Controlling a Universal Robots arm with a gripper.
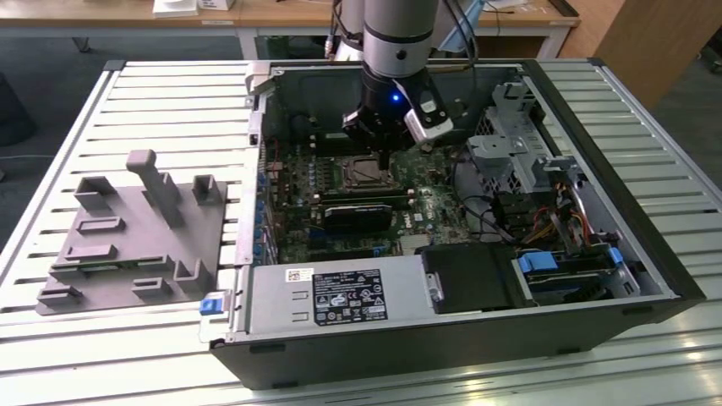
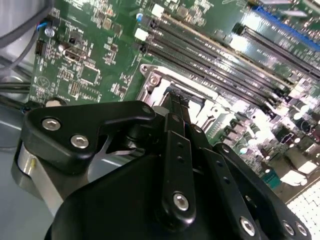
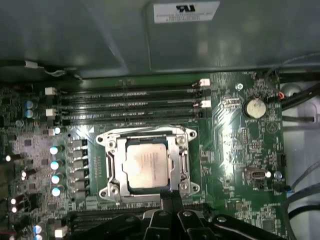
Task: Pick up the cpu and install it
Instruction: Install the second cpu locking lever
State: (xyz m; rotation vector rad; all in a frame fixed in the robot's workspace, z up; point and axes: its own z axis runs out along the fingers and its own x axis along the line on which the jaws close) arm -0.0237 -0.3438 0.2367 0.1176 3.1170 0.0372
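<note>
Pincer [image 3: 170, 207] fingers look closed together and hold nothing; I have them just at the socket [image 3: 148, 166] edge. Cpu [image 3: 145, 167] already lies in the socket, inside the metal frame. My worry: any downward drift would drive the tips into the frame or scrape the board [image 3: 235, 140]; a tilted chip could bend pins.

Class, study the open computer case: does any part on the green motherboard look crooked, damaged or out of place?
Nothing stands out. The square silver-grey cpu lies flat and square inside the metal-framed socket, and the black gripper sits at the socket's edge.
</note>
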